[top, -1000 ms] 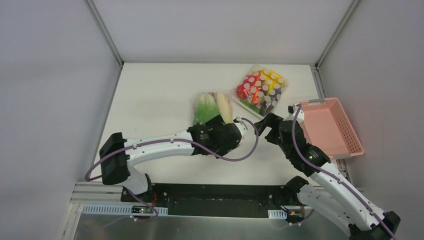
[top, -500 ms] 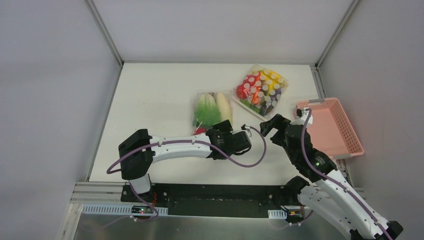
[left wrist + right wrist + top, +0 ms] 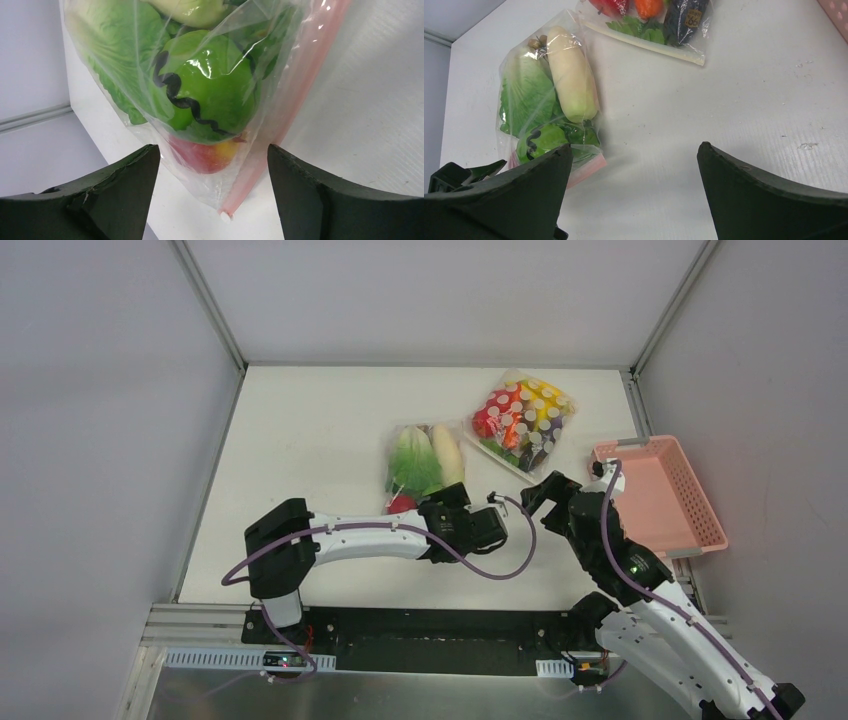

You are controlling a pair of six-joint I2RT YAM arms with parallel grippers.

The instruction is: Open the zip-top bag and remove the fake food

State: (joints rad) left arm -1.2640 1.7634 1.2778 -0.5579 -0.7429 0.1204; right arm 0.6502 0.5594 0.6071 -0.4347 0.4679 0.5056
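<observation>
Left gripper [image 3: 211,159] wide open, fingers flanking the zip corner of the zip-top bag [image 3: 425,465], fake food [image 3: 210,85] inside, nothing gripped; right gripper [image 3: 634,150] spread, empty, above table [image 3: 749,100].

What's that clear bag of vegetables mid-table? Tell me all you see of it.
The zip-top bag is clear, thin, crinkly plastic with a pink zip strip along one edge. It lies flat on the white table, holding lettuce, a white radish, a green fruit and a red apple. The left gripper has its jaws open either side of its near corner.
</observation>
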